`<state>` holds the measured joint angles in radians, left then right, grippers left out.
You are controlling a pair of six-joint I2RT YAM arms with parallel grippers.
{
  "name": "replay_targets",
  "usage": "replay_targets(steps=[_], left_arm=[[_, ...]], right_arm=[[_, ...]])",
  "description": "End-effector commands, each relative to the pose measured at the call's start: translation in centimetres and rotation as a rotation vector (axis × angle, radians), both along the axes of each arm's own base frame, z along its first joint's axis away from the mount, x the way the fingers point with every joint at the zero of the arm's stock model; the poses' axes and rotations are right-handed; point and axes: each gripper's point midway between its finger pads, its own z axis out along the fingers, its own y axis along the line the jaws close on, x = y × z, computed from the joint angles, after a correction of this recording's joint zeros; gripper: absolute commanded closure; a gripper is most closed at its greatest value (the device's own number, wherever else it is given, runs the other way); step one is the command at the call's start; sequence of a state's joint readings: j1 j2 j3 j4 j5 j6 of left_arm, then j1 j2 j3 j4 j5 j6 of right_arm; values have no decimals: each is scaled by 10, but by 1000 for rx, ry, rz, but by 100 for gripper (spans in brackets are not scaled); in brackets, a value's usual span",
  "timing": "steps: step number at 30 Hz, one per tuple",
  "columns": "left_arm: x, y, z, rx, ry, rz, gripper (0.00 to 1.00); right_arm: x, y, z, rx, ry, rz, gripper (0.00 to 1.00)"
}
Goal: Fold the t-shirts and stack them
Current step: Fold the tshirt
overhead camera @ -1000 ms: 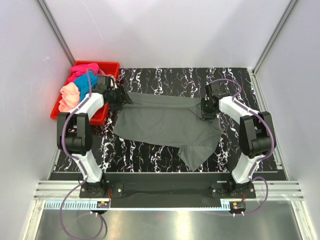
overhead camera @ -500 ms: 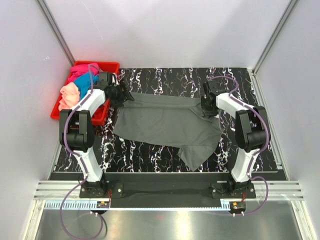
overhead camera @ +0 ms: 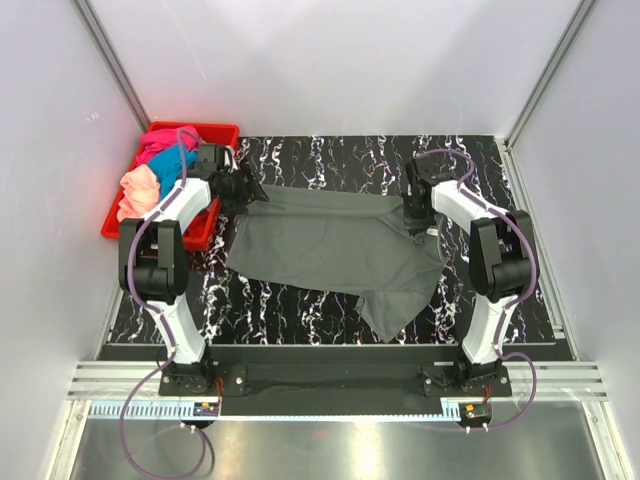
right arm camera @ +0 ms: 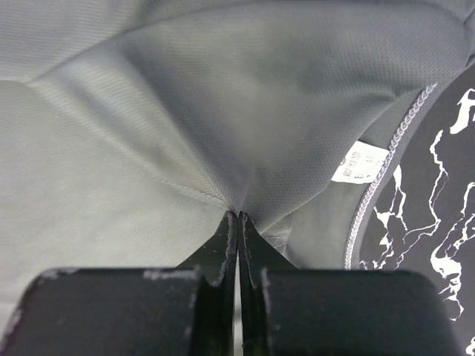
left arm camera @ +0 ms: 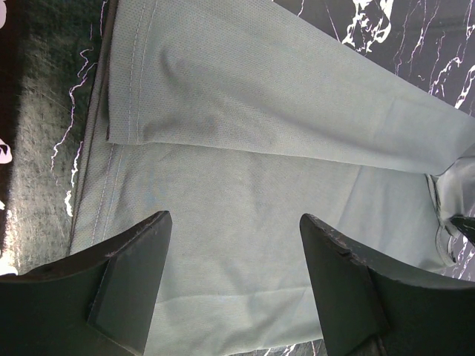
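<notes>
Item 1, dark grey t-shirt [overhead camera: 330, 245], soft short-sleeved cloth: spread mostly flat across centre of black, white-veined marble-look table [overhead camera: 330, 160], long axis approx 9-to-3 o'clock, lightly creased, one flap trailing toward 5 o'clock. Small white neck tag [right arm camera: 355, 165] seen in rt wrist view at 2 o'clock of the fingertips, beside the stitched collar edge. Item 2, right gripper [overhead camera: 413, 215]: at the shirt's 2 o'clock corner, jaws pressed together on a pinch of the grey fabric, cloth puckering outward from the tips. Item 3, left gripper [overhead camera: 246, 188]: at the shirt's 10 o'clock corner, jaws spread wide, nothing betw them. In lt wrist view, fingers [left arm camera: 126, 282] poised over grey cloth, w/ a folded-over layer and a double-stitched hem just beyond the tips toward 12 o'clock; contact w/ fabric not determinable. Item 4, red rectangular plastic crate [overhead camera: 205, 128]: at 10 o'clock of the scene, near the left wall, just beside the left arm. Contents bunched and unfolded: magenta-pink t-shirt [overhead camera: 165, 137] at the 12 o'clock end, teal-blue t-shirt [overhead camera: 172, 160] in the middle, peach t-shirt [overhead camera: 138, 192] at the 7 o'clock side, spilling over the rim. Both arms reaching away from their bases at 6 o'clock, one to each far corner of the grey shirt.
</notes>
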<state>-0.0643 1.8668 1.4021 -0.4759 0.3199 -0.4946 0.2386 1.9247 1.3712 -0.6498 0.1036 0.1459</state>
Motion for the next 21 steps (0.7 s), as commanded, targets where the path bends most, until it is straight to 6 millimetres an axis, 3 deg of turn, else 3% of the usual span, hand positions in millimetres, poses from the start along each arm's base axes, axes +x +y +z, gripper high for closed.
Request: replay_targets(steps=[1,5,9,14,17,21], left_arm=[[10,-4,18,-17,-63,-20,24],[10,1,11,4,-47,-7,24],[9,3,5,18,-29,-1,23],[8,16,6,89,-22,36,23],[6,18,19,124,-48,49,23],[-5,16,36,196,-52,63,23]], right_arm=[[11,15,51,90,-80,8,100],[-6,25,56,152,-16,-14,100],[-27,18,30,124,68,-60,100],[-30,19,16,141,72,-76,100],[-27,18,14,137,64,-82,100],[-28,13,19,107,58,-106,82]])
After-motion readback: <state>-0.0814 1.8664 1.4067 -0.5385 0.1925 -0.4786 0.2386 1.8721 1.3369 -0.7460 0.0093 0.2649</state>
